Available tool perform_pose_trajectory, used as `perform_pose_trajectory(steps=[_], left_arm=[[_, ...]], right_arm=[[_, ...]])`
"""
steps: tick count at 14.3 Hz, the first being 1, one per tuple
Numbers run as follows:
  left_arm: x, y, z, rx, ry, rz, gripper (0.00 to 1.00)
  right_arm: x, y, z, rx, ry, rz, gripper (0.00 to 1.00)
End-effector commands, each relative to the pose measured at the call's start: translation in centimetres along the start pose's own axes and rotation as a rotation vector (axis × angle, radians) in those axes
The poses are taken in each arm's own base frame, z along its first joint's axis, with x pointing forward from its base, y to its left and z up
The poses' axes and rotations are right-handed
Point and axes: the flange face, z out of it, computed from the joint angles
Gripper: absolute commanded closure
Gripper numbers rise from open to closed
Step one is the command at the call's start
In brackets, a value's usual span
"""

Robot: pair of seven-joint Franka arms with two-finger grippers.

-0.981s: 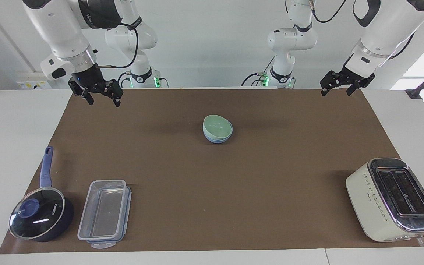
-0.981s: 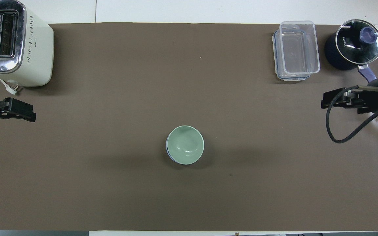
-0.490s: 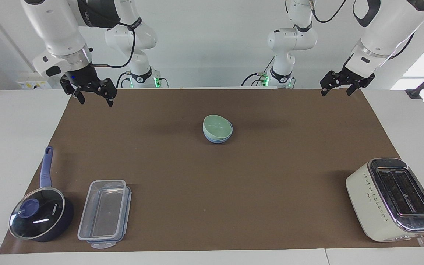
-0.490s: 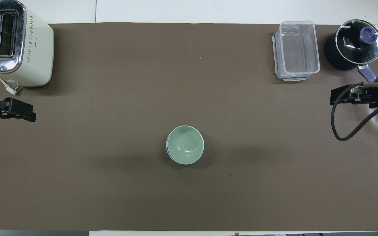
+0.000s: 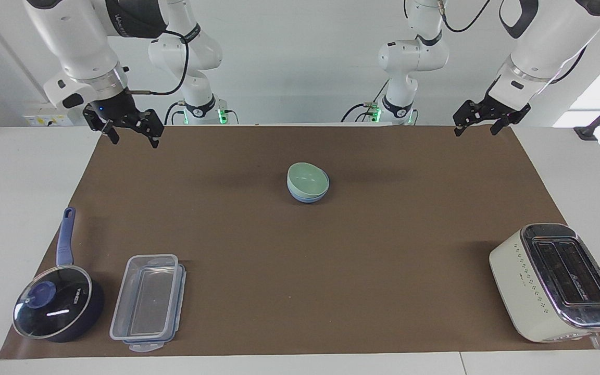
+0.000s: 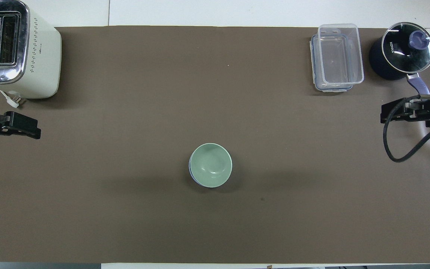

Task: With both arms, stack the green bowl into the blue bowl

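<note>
Facing view shows the small round pale mint-green bowl [image 5: 308, 177] nested in the small round light-blue bowl [image 5: 308, 197], of which only a thin rim shows beneath it, at the middle of the brown-covered tabletop [image 5: 300, 291]. Over the last second the right pincer [image 5: 129, 132] has drawn up and back toward its own end, now over the tabletop's edge nearest the robots, fingers apart and empty. The left pincer [image 5: 476, 126] has not moved; it waits over its own corner, fingers apart too. With both arms clear and the stack standing, the task looks finished; only settling the arms seems left.
</note>
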Motion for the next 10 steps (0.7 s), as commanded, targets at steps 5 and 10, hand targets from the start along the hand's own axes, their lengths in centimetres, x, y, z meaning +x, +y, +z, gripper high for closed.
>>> perform_pose_trajectory(steps=[5, 10], left_arm=[[-0.10, -0.38, -0.17, -0.017, 0.000, -0.004, 0.00], [-0.10, -0.38, -0.17, -0.017, 0.000, -0.004, 0.00]], right_arm=[[-0.22, 0.74, 0.03, -0.003, -0.025, -0.020, 0.00], [-0.25, 0.81, -0.08, 0.000, -0.014, -0.008, 0.00]])
